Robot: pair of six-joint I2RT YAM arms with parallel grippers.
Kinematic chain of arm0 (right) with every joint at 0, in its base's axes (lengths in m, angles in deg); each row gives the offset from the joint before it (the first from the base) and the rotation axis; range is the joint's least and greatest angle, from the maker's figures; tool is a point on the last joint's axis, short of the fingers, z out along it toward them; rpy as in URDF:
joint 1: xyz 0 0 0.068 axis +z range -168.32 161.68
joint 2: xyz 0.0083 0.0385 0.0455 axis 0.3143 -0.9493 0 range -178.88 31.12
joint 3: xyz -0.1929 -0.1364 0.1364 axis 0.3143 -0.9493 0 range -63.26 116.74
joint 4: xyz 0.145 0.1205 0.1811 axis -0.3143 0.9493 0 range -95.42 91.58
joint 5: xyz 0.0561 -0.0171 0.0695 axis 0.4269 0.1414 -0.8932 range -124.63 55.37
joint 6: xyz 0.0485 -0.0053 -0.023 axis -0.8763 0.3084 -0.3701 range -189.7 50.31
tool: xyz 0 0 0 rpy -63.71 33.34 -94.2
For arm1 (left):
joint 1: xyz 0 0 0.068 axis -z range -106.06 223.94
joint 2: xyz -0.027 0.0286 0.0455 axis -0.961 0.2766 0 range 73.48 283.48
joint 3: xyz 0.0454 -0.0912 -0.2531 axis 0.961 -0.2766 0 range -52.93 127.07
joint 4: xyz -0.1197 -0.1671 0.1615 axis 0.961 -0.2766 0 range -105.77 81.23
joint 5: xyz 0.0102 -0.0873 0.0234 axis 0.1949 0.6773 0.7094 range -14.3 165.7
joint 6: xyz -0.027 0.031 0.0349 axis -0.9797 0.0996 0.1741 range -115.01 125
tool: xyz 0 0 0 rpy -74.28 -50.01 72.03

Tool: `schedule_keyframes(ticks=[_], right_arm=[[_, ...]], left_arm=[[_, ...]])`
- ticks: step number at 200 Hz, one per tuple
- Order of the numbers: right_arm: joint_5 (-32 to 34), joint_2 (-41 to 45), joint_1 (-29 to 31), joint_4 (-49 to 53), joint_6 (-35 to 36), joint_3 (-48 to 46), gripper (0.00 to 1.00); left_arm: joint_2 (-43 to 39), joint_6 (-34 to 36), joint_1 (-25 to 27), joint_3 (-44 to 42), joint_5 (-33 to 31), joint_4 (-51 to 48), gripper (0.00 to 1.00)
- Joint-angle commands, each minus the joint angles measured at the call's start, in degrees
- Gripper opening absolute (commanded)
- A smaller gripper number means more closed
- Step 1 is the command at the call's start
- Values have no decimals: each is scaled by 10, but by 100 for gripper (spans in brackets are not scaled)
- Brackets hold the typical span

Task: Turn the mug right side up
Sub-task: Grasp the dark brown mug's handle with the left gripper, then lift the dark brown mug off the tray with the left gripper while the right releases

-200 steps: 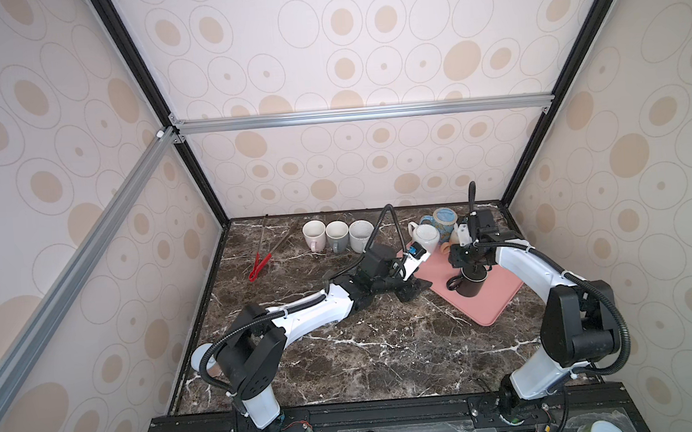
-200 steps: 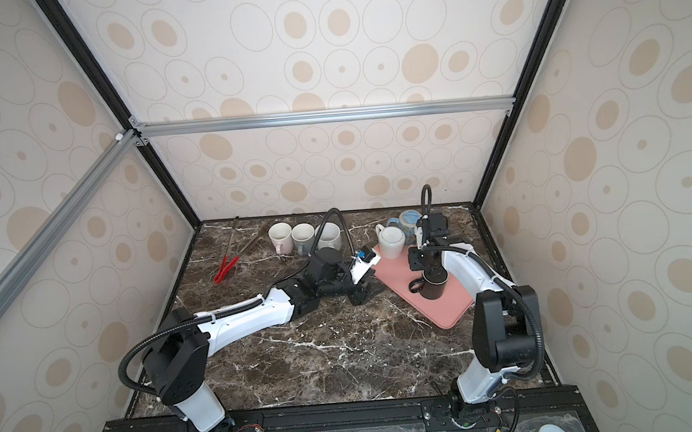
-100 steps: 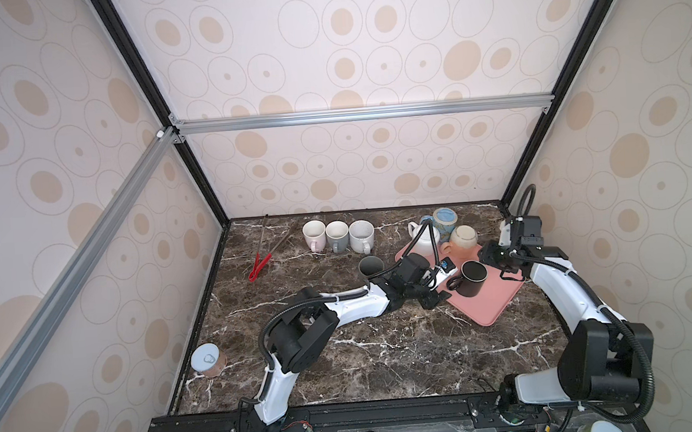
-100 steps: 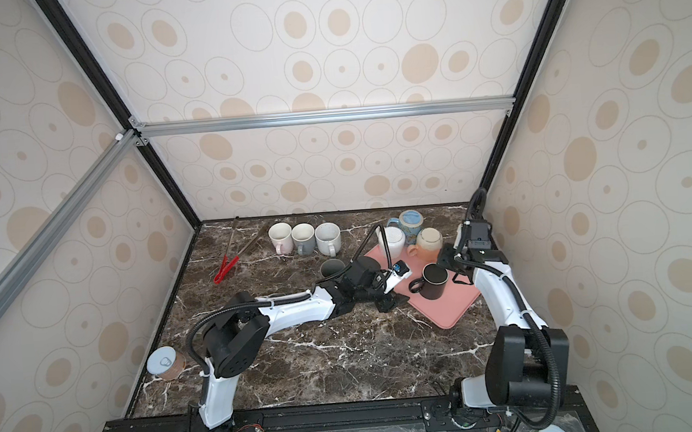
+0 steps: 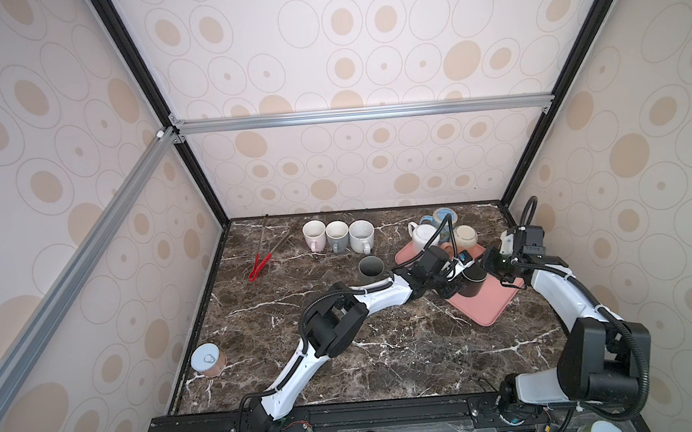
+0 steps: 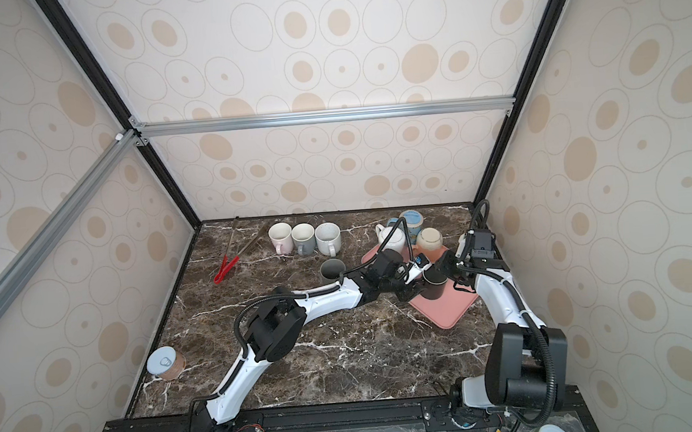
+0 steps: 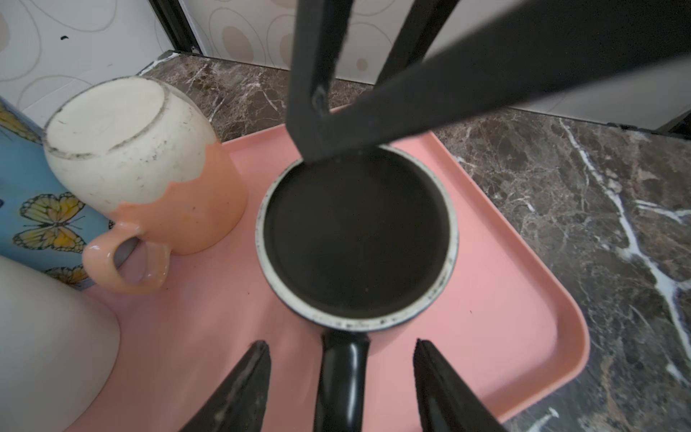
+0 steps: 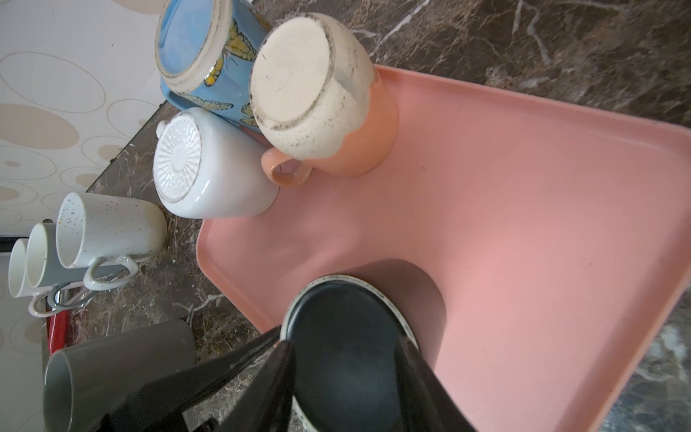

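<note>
- The black mug (image 7: 355,232) stands base-up on the near left part of the pink tray (image 7: 523,299), at the right of the worktop (image 5: 387,347). It is not yet turned.
- The left tool (image 7: 341,344) is open and holds nothing. Its fingers sit on either side of the handle (image 7: 342,370) without touching, likely lined up to take it.
- The right tool (image 8: 347,342) hovers just above the mug's base, at the right, probably to steady it. It does not grip.
</note>
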Motion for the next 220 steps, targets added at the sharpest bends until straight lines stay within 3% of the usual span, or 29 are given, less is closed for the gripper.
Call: schedule_keyframes(ticks=[1, 19, 53, 72, 121, 156, 192, 220], right_arm=[[-17, -11, -2, -4, 0, -11, 47], [-20, -17, -2, -4, 2, -13, 47], [-25, -16, -2, -5, 4, -11, 46], [-27, -8, -2, -1, 5, -6, 47], [-40, 21, -2, 12, -2, 8, 48], [-56, 61, -2, 3, -15, 4, 49], [-72, 89, -2, -1, -33, -1, 49], [-97, 102, -2, -13, -53, -4, 49]], left_arm=[[7, 9, 1, 33, 11, -26, 54], [5, 12, 1, 32, 17, -29, 46], [3, 13, 1, 35, 13, -31, 18], [3, 13, 1, 41, 9, -38, 11], [-2, 7, 1, 52, -11, -50, 0], [-26, -24, -10, 37, 10, -22, 0], [-72, -119, -37, -39, 48, 86, 0], [-112, -257, -76, -138, 80, 243, 0]])
